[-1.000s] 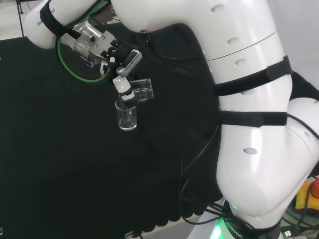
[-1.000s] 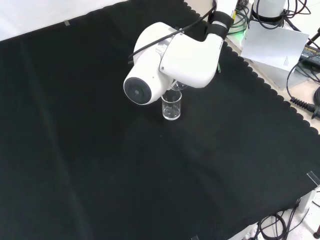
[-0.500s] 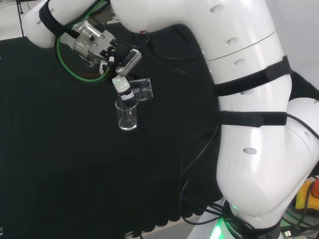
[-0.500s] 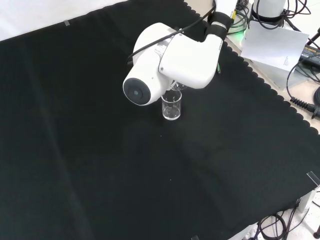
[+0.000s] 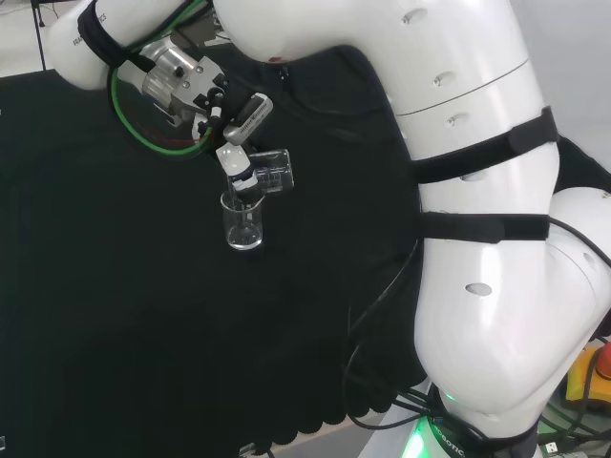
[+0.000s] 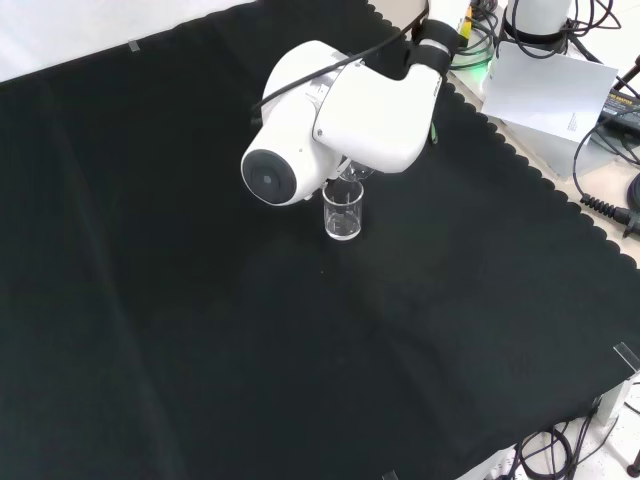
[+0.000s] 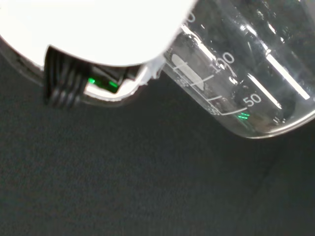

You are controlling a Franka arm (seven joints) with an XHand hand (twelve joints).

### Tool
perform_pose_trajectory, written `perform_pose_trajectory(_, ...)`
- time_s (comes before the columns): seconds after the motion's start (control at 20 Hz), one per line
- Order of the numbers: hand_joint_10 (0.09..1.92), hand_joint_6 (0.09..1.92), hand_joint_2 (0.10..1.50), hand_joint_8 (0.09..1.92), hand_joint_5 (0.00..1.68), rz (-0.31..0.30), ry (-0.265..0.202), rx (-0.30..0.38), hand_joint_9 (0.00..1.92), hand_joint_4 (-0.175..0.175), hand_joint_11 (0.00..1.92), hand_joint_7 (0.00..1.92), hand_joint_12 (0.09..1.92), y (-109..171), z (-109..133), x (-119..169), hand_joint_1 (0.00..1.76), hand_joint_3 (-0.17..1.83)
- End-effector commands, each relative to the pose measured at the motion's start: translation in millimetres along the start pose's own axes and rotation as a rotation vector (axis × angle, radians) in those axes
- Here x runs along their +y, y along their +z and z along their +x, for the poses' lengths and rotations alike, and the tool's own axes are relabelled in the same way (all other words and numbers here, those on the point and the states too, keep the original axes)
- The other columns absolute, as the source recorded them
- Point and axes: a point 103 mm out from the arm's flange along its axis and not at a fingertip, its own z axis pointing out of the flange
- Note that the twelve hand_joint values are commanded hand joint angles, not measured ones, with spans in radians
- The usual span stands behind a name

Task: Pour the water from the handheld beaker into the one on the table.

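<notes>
In the head view a clear glass beaker (image 5: 242, 225) stands upright on the black cloth (image 5: 115, 315). Just above its rim the hand (image 5: 241, 143) is shut on a second clear beaker (image 5: 271, 172), tipped over on its side with its mouth toward the standing one. The front view has the standing beaker (image 6: 342, 211) below the arm's big white link (image 6: 335, 105), which covers the hand; a bit of the tipped beaker (image 6: 349, 173) peeks out under it. Close up in the wrist view, the held beaker (image 7: 236, 73) lies tilted with printed marks on its wall, beside a white part of the hand (image 7: 98, 29).
The arm's white links (image 5: 468, 219) take up the right of the head view. Green cable (image 5: 129, 119) loops by the wrist. In the front view the cloth's scalloped edge (image 6: 560, 190) runs along the right, with a grey plate (image 6: 545, 90) and cables beyond it.
The wrist and the big white link have shifted slightly, a little to the left in the front view. The held beaker stays tipped over the standing one.
</notes>
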Motion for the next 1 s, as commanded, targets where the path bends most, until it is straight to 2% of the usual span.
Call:
perform_pose_trajectory(0.05,0.75,0.95,0.37,0.94,1.18,-0.025,-0.009,0.005,1.49,-0.175,1.17,1.27,0.86,-0.4,-4.1,-0.6,1.45,1.14)
perform_pose_trajectory(1.0,0.75,0.95,0.37,0.94,1.18,-0.111,-0.072,0.054,1.49,-0.175,1.17,1.27,0.86,9.9,-16.1,1.4,1.45,1.15)
